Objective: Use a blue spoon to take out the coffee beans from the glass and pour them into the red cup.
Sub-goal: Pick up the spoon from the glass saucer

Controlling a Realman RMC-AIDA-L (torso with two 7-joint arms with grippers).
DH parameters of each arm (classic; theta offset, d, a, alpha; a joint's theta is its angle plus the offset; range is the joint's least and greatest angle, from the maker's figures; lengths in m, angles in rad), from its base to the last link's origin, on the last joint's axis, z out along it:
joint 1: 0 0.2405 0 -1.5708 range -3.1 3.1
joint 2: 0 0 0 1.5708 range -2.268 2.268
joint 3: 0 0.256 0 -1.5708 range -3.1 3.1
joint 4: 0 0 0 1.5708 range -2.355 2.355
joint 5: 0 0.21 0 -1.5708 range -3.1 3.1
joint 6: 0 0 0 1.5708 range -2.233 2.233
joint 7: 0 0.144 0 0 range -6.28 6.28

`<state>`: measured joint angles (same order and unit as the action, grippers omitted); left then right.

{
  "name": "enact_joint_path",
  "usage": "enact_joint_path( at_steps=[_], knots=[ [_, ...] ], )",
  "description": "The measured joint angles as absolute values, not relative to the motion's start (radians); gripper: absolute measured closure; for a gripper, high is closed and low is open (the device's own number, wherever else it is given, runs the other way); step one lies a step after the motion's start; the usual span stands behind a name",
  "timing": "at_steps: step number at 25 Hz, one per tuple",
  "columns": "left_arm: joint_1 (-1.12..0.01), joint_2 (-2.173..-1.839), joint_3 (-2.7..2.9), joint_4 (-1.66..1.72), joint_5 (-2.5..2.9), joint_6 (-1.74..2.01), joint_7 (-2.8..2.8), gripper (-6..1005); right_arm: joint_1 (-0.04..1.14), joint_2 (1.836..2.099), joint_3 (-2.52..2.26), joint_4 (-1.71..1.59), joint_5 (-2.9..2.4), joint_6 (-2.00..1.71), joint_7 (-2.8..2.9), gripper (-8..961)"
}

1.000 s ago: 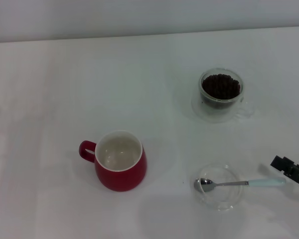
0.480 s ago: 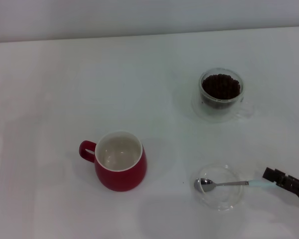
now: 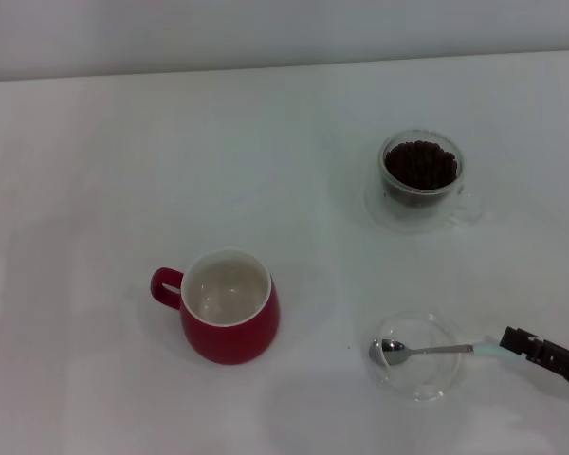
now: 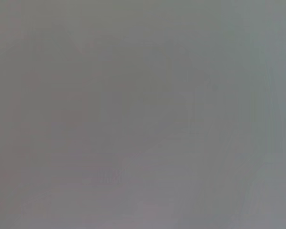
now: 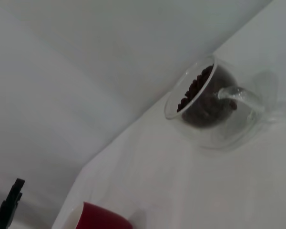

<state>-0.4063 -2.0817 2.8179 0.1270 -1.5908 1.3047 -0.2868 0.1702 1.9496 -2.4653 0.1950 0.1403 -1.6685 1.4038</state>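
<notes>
The blue spoon [image 3: 436,350] lies across a shallow clear dish [image 3: 417,377], its silver bowl [image 3: 390,350] in the dish and its pale blue handle [image 3: 487,350] pointing right. My right gripper [image 3: 515,343] is at the handle's far end and covers its tip. The glass [image 3: 420,178], full of coffee beans [image 3: 420,164], stands at the back right; it also shows in the right wrist view [image 5: 214,102]. The red cup [image 3: 229,307] stands empty at the front left, handle to the left; its rim shows in the right wrist view [image 5: 97,218]. My left gripper is out of view.
The white table [image 3: 123,171] runs to a pale wall at the back. The left wrist view shows only a flat grey surface.
My right gripper has moved left along the spoon's handle and now covers its end. The spoon, the dish, the glass and the red cup have not moved.
</notes>
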Motion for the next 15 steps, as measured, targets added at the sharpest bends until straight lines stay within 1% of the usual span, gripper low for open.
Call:
enact_joint_path(
  at_steps=[6,9,15],
  knots=[
    [-0.406,-2.083,2.818,0.127,-1.591,1.305,-0.287,207,0.178,1.949,-2.492,0.204,0.14,-1.669,1.429,198],
    [-0.403,-2.083,2.818,0.127,-1.591,1.305,-0.287,208,0.18,1.949,-2.494,0.204,0.14,-1.669,1.43,436],
    [-0.399,-2.083,2.818,0.127,-1.591,1.305,-0.287,208,0.184,1.948,-2.494,0.204,0.139,-1.669,1.43,543]
  ],
)
